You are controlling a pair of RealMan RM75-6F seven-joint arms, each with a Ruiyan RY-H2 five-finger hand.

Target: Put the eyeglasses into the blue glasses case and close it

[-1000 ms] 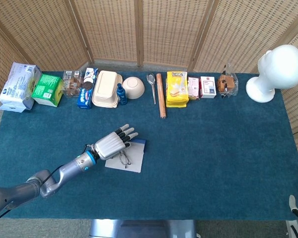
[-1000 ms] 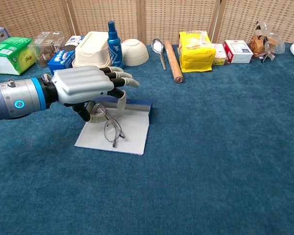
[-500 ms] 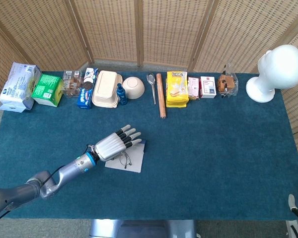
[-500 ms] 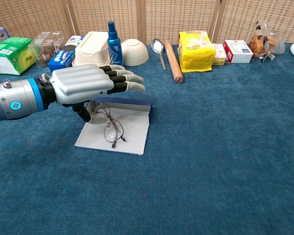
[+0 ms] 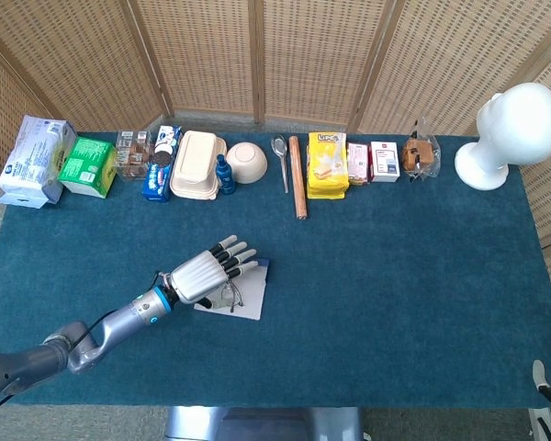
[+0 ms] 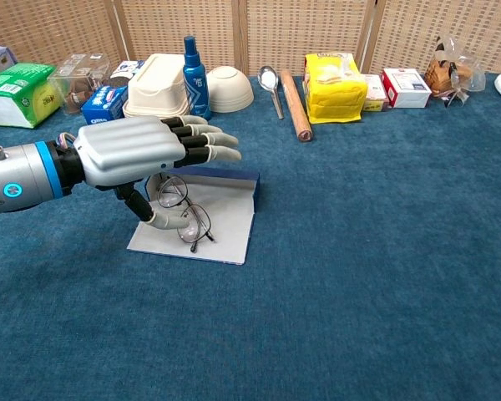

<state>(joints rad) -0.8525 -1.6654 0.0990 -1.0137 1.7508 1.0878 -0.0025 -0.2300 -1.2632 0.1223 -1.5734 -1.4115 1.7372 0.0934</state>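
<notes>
The left hand hovers, fingers spread and holding nothing, just above the eyeglasses on the open case.

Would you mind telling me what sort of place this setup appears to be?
Probably a staged robot test area: a blue carpeted table, wicker screens behind it, and a white mannequin head among lined-up household props.

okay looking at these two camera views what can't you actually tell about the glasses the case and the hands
- Head view: the left hand covers most of the eyeglasses, so their contact is hidden.
- Chest view: the thumb reaches the eyeglasses, but whether it grips them is unclear.
- Glasses case: lies open; the hand hides its far left part in both views.
- Right hand: only a sliver at the head view's bottom right corner; its state is unreadable.
</notes>
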